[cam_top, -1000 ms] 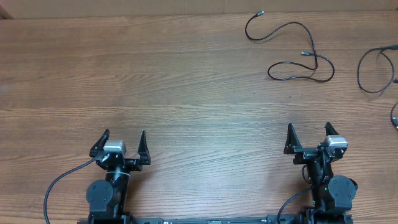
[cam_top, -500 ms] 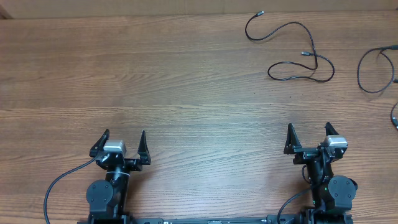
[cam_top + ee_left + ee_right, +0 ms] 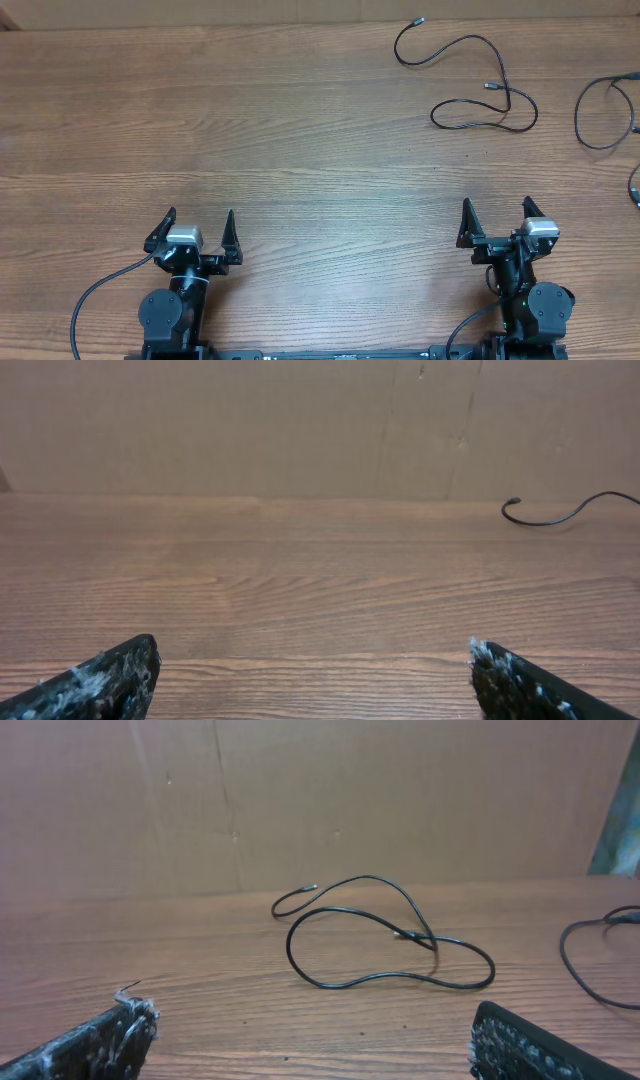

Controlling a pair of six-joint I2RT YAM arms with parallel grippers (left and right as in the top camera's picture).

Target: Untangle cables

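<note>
Item 1, left gripper (image 3: 200, 216): jaws spread wide, empty; I see no change from a second ago.
Item 2, right gripper (image 3: 497, 205): likewise wide and empty, unmoved.
Item 3, looped cable (image 3: 470, 39): on the table (image 3: 300, 130), well ahead of the right jaws, unshifted.
Item 4, second cable (image 3: 579, 115): ahead and right of them.

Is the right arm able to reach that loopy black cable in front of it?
Probably yes. The right hand is open and points toward the loopy cable, with only bare table between them. Nothing blocks the way, though the cable lies a fair stretch away.
</note>
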